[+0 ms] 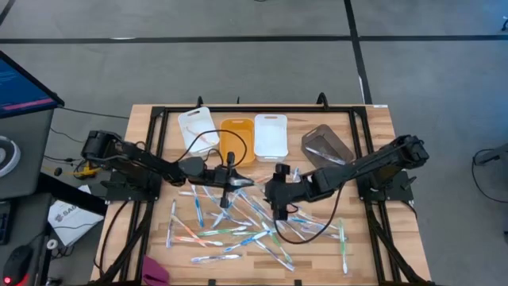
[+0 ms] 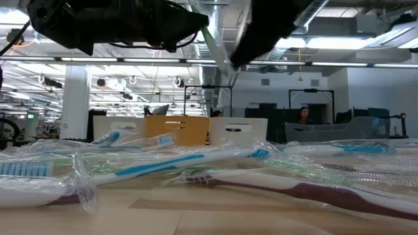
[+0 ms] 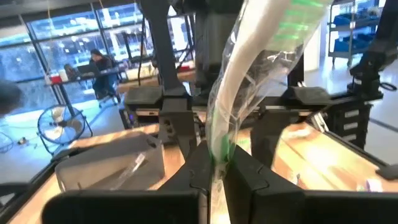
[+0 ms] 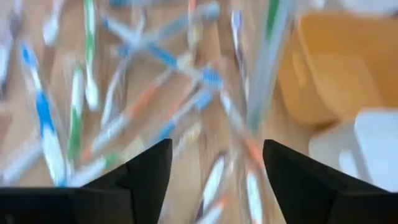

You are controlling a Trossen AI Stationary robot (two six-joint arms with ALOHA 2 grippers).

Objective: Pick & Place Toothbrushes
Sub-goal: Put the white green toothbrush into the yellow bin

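The left gripper is pinching a wrapped green-and-white toothbrush between closed fingers, holding it above the table near the orange bin. The right gripper is hanging with its fingers spread and empty over the scattered toothbrushes lying on the wooden table. No writing is reading clearly on any wrapper.

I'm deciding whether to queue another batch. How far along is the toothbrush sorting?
Little looks done: the grey bin seems to hold one wrapped brush, and the other bins' contents can't be made out. In hand: the left gripper is shut on a wrapped green toothbrush; the right gripper is open above the pile. Left: many toothbrushes lie scattered on the table.
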